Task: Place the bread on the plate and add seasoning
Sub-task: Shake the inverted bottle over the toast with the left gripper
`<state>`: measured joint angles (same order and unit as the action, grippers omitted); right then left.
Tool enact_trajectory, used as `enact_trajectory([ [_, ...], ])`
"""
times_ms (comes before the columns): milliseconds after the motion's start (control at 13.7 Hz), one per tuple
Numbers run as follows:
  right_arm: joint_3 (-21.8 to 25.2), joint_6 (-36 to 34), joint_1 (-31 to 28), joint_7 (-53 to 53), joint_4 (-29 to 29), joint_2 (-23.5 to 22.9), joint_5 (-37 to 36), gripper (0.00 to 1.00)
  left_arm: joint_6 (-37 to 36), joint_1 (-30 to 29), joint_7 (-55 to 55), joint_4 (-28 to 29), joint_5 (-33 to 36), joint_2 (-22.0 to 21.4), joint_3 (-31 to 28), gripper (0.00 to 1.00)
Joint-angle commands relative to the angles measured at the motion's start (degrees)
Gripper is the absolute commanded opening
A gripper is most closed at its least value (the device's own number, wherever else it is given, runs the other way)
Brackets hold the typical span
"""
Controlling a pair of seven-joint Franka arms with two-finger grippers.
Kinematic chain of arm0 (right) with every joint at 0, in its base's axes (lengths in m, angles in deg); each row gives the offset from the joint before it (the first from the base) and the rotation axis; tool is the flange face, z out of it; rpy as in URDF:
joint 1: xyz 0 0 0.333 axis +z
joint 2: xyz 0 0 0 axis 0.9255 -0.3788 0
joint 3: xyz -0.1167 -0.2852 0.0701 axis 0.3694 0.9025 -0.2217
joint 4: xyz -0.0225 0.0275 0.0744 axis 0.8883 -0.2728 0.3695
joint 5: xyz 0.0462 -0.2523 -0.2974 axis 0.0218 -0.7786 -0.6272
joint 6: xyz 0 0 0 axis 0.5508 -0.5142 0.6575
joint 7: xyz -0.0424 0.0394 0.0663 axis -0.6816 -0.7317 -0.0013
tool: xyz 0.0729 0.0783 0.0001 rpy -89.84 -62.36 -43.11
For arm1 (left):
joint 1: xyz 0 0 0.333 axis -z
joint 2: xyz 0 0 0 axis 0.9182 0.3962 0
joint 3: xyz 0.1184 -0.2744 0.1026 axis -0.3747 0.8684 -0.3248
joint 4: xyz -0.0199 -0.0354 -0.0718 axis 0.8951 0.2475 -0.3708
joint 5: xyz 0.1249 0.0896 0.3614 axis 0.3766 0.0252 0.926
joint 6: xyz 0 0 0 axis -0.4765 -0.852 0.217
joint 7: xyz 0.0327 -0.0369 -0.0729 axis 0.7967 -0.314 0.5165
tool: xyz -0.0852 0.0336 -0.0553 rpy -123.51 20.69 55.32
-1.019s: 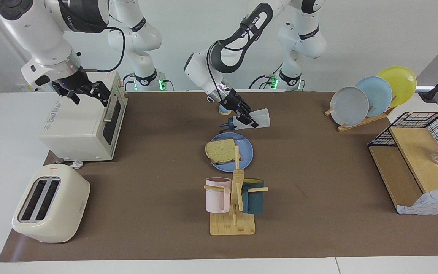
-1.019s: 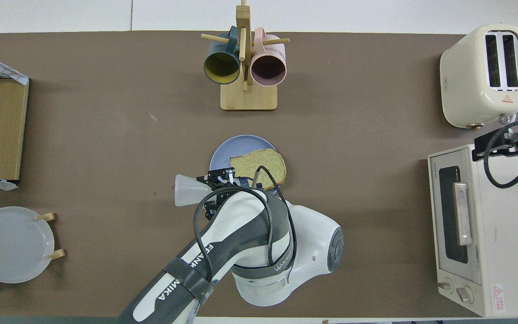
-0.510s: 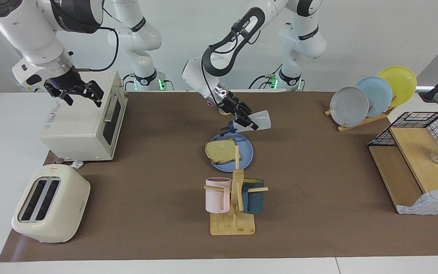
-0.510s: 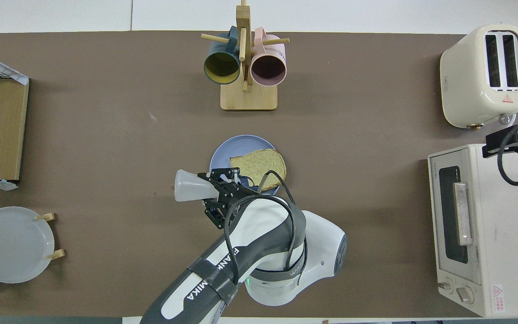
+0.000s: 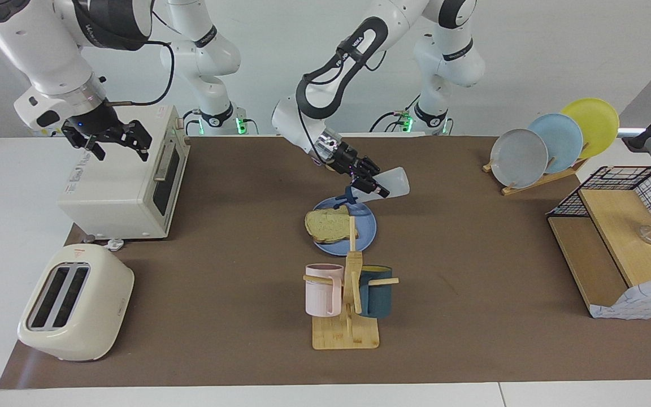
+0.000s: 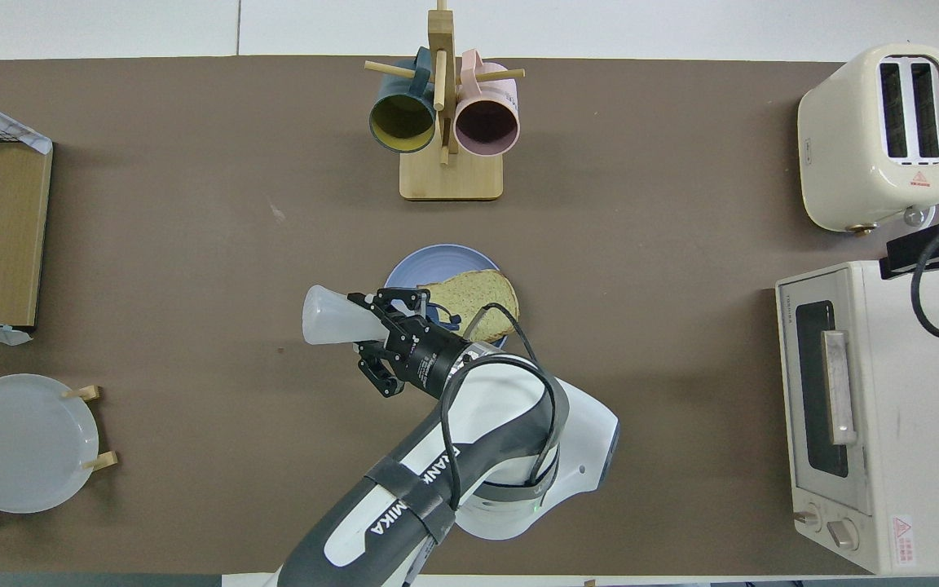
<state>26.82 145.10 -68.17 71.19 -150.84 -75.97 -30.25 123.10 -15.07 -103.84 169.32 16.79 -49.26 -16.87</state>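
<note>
L end effector (image 5: 366, 182) is clamped on the seasoning bottle (image 5: 385, 185), held up in the air over the robot-side edge of the blue plate (image 5: 366, 233); bottle is tipped nearly flat, wide base toward the L arm's end of the tabletop (image 5: 472, 294), navy cap (image 5: 347, 198) angled down over the plate rim just by the bread (image 5: 330, 225). Bread slice lies flat on the plate, on the half toward the R arm's end, its crust overhanging the rim a bit. Plate sits mid-tabletop, w/ the wooden mug tree (image 5: 347, 305) (pink mug + dark teal mug) farther from the robots. R end effector (image 5: 106, 138) waits w/ fingers spread wide, empty, over the top of the toaster oven (image 5: 125, 181). Cream 2-slot toaster (image 5: 74, 302) sits farther from the robots than the oven. Plate rack (image 5: 551, 144) w/ grey, light blue, yellow plates and a wire-and-wood shelf (image 5: 619, 237) stand at the L arm's end.
</note>
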Motion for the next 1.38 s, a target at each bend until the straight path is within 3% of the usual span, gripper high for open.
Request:
enact_trajectory([
  [0, -0.51, 1.14, -0.63, 1.33, -0.69, 0.36, -0.16, 1.00, -2.98, 0.18, 0.24, -0.71, 4.72, 2.29, -0.50, 0.00],
  [291, -0.51, 0.62, -0.19, 1.42, -0.86, 0.54, -0.07, 1.00, -5.36, -0.69, 0.24, -0.79, 8.87, 4.05, -0.85, 0.00],
  [655, -0.51, 0.62, -0.28, 1.42, -0.86, 0.54, -0.07, 1.00, -4.74, -7.19, 0.24, -1.67, 15.01, 4.84, -0.85, 0.00],
  [874, -0.51, 0.62, -0.19, 1.42, -0.86, 0.54, -0.07, 1.00, -4.65, -9.40, 0.24, -5.08, 16.25, 6.51, -0.85, 0.00],
  [1092, -0.51, 0.62, -0.28, 1.42, -0.86, 0.54, -0.07, 1.00, -5.35, -8.27, 0.15, -6.50, 15.21, 6.95, -0.68, 0.00],
  [1311, -0.51, 0.62, -0.28, 1.42, -0.86, 0.54, -0.07, 1.00, -6.67, -3.01, 0.15, -6.77, 12.05, 6.69, -0.33, 0.00],
])
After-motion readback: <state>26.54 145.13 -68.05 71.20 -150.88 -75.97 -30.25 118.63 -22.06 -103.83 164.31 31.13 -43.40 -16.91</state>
